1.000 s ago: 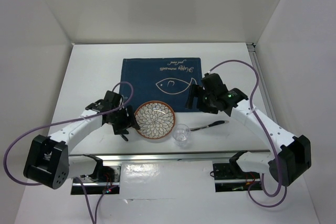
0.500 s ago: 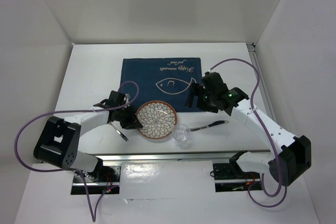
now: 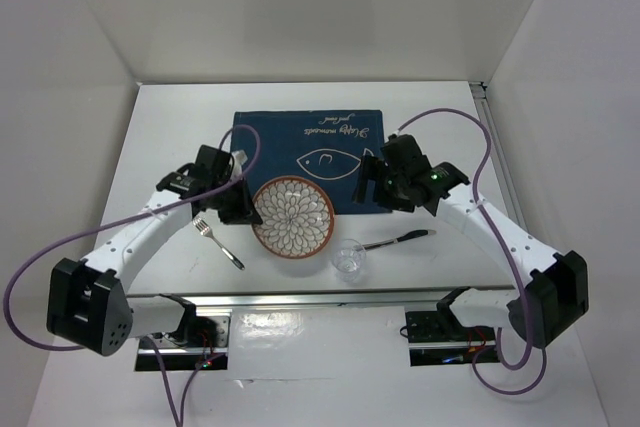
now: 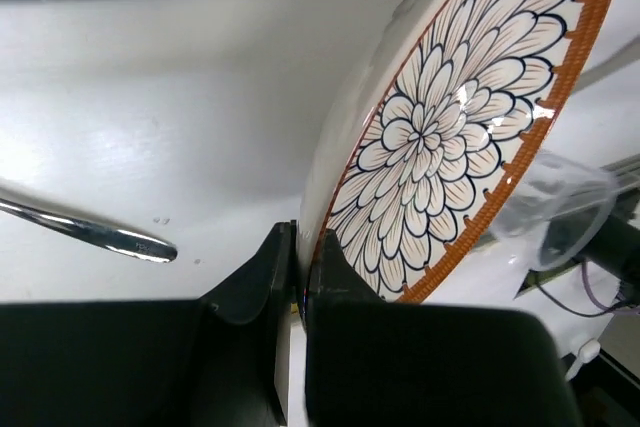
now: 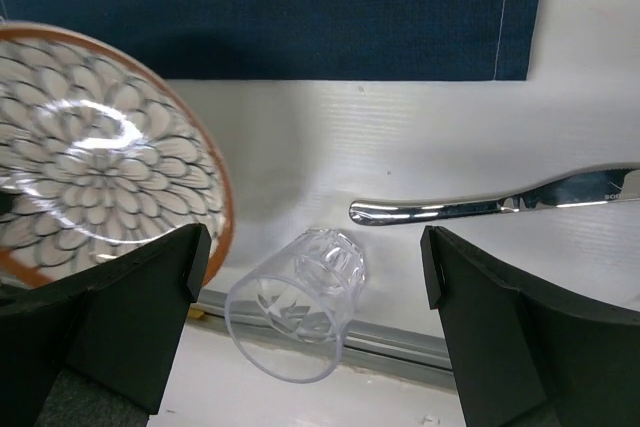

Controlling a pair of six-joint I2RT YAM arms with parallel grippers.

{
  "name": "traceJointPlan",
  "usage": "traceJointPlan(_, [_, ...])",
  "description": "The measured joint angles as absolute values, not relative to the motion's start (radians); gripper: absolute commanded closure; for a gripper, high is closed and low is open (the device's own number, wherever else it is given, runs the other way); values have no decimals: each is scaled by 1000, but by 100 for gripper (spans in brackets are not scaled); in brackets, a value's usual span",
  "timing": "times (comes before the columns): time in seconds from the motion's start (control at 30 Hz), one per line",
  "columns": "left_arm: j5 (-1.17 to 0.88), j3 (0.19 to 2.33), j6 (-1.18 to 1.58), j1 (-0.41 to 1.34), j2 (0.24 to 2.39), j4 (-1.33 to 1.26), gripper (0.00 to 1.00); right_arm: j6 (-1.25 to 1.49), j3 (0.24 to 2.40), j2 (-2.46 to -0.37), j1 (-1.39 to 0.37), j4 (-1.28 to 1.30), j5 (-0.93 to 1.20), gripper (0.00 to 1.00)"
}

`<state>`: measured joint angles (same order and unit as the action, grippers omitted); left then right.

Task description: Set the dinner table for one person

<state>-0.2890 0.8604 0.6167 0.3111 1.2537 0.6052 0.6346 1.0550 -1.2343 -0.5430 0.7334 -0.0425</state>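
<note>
A plate [image 3: 293,217] with a dark petal pattern and an orange rim is held up off the white dinner table [image 3: 170,127] at the navy cloth's front edge. My left gripper [image 3: 243,209] is shut on the plate's left rim. In the left wrist view the plate [image 4: 460,137] stands tilted, its rim pinched between my left gripper's [image 4: 303,247] jaws. My right gripper [image 3: 372,187] hovers open over the cloth's right edge. The right wrist view shows a clear glass [image 5: 300,302] below the wide-open right gripper [image 5: 315,257] and nothing held.
A fork [image 3: 218,242] lies on the table left of the plate. A knife [image 3: 400,240] lies right of the clear glass [image 3: 347,258], which stands near the front aluminium rail [image 3: 320,294]. White walls enclose the table on three sides.
My left gripper has shut on the plate's rim and carried the plate a little toward the cloth, tilting it. The fork now lies uncovered. The right arm has hardly moved.
</note>
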Motion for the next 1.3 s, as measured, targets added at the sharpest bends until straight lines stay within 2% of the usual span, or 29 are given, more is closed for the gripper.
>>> traceJointPlan(0.13, [-281, 1067, 606, 311, 1280, 675, 100, 632, 1068, -1266, -543, 732, -42, 0])
traceJointPlan(0.27, [-294, 1264, 627, 297, 1411, 636, 100, 628, 1081, -1279, -543, 732, -43, 0])
traceJointPlan(0.5, [-342, 1405, 664, 247, 1721, 510, 100, 608, 1110, -1280, -522, 736, -54, 0])
traceJointPlan(0.8, [-388, 1607, 686, 228, 2033, 501, 100, 567, 1120, -1280, -413, 738, -38, 0])
traceJointPlan(1.3, [-450, 1559, 736, 207, 2112, 381, 100, 527, 1120, -1280, -366, 739, -11, 0])
